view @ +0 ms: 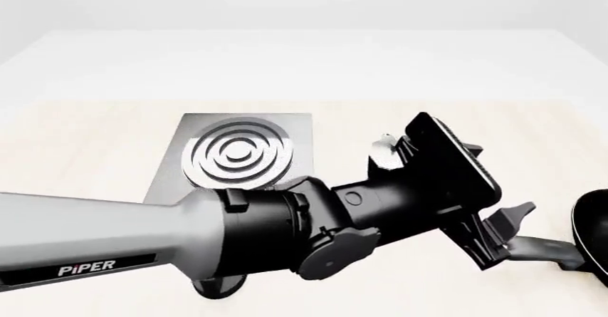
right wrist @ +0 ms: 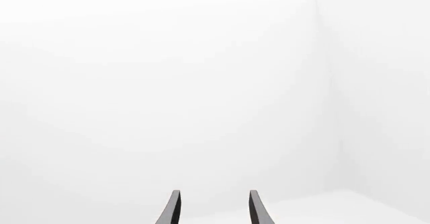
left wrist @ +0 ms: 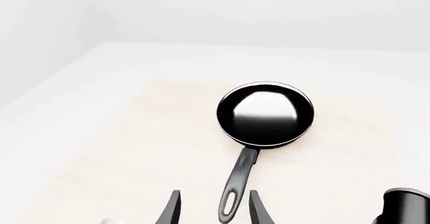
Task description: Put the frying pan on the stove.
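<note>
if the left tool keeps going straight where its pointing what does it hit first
Most likely the frying pan by its handle: the slotted end already lies between the open fingers of the left tool. Its height above the handle is unclear.

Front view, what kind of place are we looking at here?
Probably a simulated kitchen-style tabletop, not a real room: a stove with silver rings lies on a pale table, a frying pan sits nearby, and the walls are blank white.

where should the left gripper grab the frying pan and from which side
Probably by the handle, not the round bowl. The frying pan lies flat on the table, its long narrow handle pointing back toward the left gripper, whose open fingers already flank the slotted end. Come in along the handle from that end and close across its width.
</note>
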